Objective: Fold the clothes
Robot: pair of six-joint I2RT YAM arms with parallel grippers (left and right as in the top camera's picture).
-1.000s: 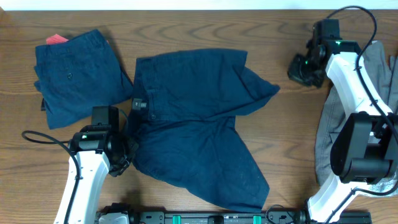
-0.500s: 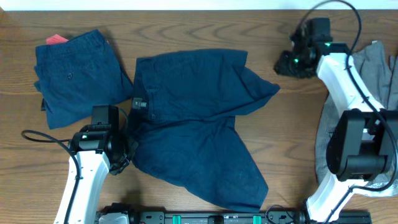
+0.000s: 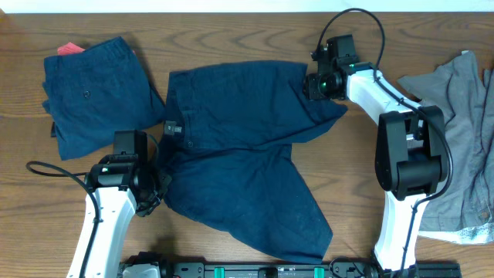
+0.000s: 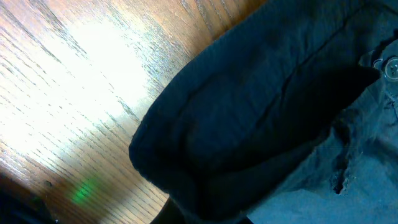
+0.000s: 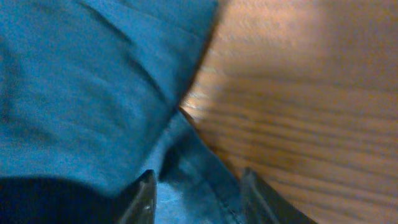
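Navy shorts [image 3: 239, 154] lie spread in the middle of the table. My left gripper [image 3: 157, 193] sits at their lower left edge. In the left wrist view a bunched fold of the shorts [image 4: 267, 106] rises over the jaws and hides them; it looks held. My right gripper [image 3: 315, 85] is at the shorts' upper right corner. In the right wrist view it [image 5: 199, 199] is open, low over the cloth, with the hem of the shorts [image 5: 81, 81] lying between its fingers [image 5: 146, 193].
A folded navy garment [image 3: 96, 93] lies at the far left on top of something red [image 3: 71, 49]. A grey garment [image 3: 463, 139] lies crumpled at the right edge. Bare wood [image 3: 363, 177] shows between the shorts and the grey garment.
My right arm has swung left from the table's right side to the shorts' upper right corner. The left arm and the shorts have not moved.
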